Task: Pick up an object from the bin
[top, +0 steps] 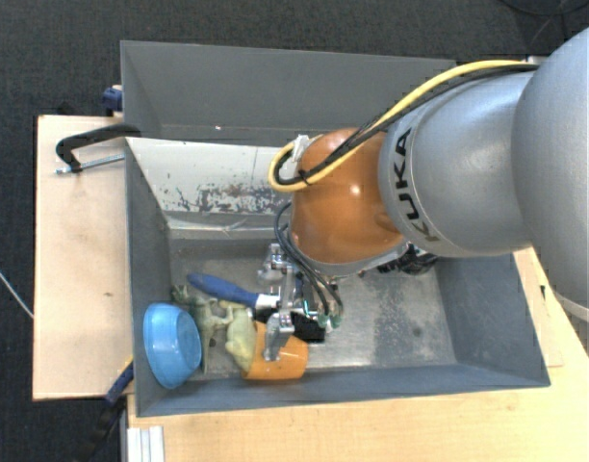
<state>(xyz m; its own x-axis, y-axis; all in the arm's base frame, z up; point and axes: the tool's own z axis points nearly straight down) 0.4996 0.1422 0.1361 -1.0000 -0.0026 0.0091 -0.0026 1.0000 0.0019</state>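
Note:
My gripper [283, 306] hangs low over the front left part of the bin, below the orange wrist cover. Directly beneath it, against the front wall, lies an orange cup-like thing [280, 362], which the gripper's lower end overlaps. A pale yellow-green soft lump [239, 337] rests against the cup's left side. A blue-handled tool [221, 289] lies slanted just left of the gripper, its near end hidden behind it.
A light blue bowl [171, 345] sits on its side in the front left corner. The arm and its orange cover hide the bin's middle. Bare grey floor shows to the right of the gripper.

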